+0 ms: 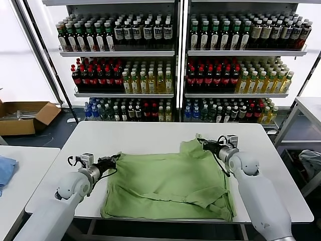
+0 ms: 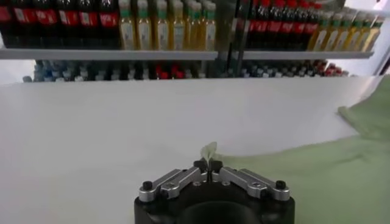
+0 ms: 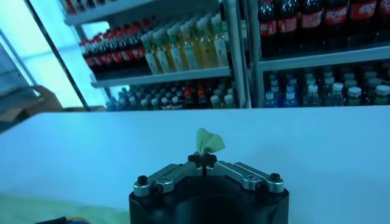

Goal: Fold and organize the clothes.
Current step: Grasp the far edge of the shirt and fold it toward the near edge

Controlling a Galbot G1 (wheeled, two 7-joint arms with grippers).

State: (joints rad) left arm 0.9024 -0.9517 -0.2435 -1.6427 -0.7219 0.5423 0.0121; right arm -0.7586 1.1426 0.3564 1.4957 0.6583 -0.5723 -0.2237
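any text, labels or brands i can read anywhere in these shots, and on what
Only one brand can be read.
Most bottles on the shelves: labels too small to read.
Red labels on the dark bottles in the right wrist view: white script, the Coca-Cola logo.
Shirt, pinched at its edges by the left gripper and right gripper: no print shows.
Cardboard box: no visible marking.

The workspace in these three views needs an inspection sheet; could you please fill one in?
Surface: white table, bare around the shirt.
Job's things: light green polo shirt spread flat, far corners pinched.
Clutter: nothing seen on this table.
Grippers: left gripper shut on the shirt's left corner; right gripper shut on its right corner.
Cables: black cable at the right wrist.
Surroundings: bottle shelves, cardboard box, blue cloth on the side table.
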